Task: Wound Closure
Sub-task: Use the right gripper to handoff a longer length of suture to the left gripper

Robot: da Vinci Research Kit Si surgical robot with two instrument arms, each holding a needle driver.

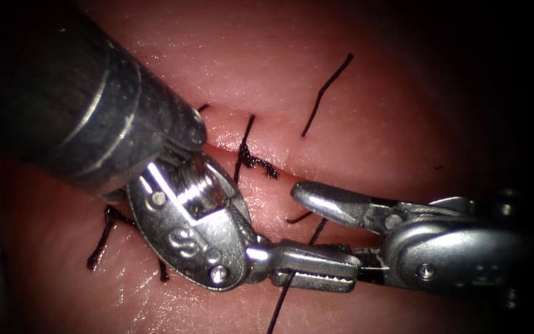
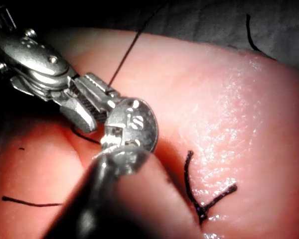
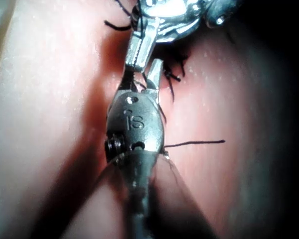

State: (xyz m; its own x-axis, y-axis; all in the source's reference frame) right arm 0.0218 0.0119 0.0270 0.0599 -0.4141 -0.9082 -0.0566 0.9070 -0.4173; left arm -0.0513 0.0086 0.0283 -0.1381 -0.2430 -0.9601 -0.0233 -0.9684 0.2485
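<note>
Tools meet over a stitched cut in the tissue, which runs left to right across the endoscope view.

The thread, thin and dark, drops from the left tool, whose jaws are shut on it below the cut. The right tool stands wide open around it. A knot sits on the cut; cut ends lie on glistening pink surface. No needle can be made out.
</note>
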